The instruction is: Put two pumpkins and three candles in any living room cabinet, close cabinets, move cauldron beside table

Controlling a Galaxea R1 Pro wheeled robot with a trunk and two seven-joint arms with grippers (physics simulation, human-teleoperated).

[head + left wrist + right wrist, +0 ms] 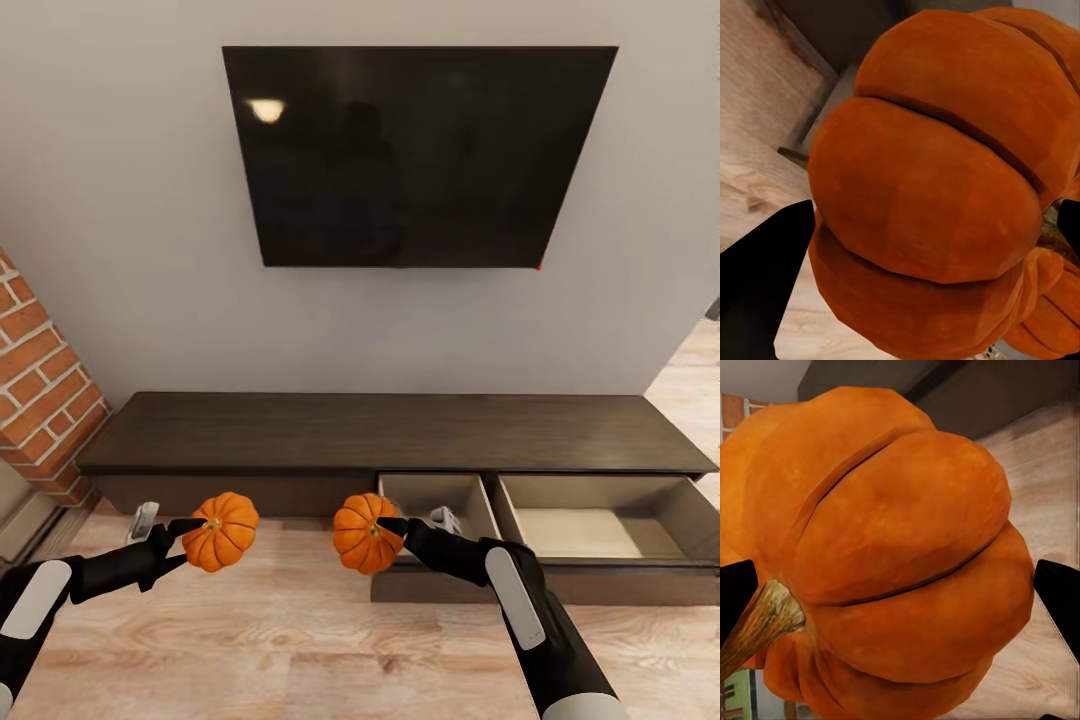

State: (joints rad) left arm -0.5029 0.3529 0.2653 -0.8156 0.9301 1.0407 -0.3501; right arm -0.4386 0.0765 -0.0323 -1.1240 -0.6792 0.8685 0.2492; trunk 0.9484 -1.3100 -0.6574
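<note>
you hold one pumpkin [221,531] in the left gripper [186,527], fingers clamped, another pumpkin [364,533] in the right gripper [392,526], likewise clamped. step: stowing. next, carry the right one over the open cabinet [400,432] drawer [440,497].

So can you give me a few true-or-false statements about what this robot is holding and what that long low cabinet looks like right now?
1. Each gripper holds a pumpkin. True: the left gripper grips the left pumpkin, the right gripper the right pumpkin.
2. All drawers of the cabinet are shut. False: two drawers at its right end stand open.
3. The wide open drawer already holds a candle. False: its visible inside is bare.
4. A dark screen hangs on the wall above the cabinet. True.
</note>
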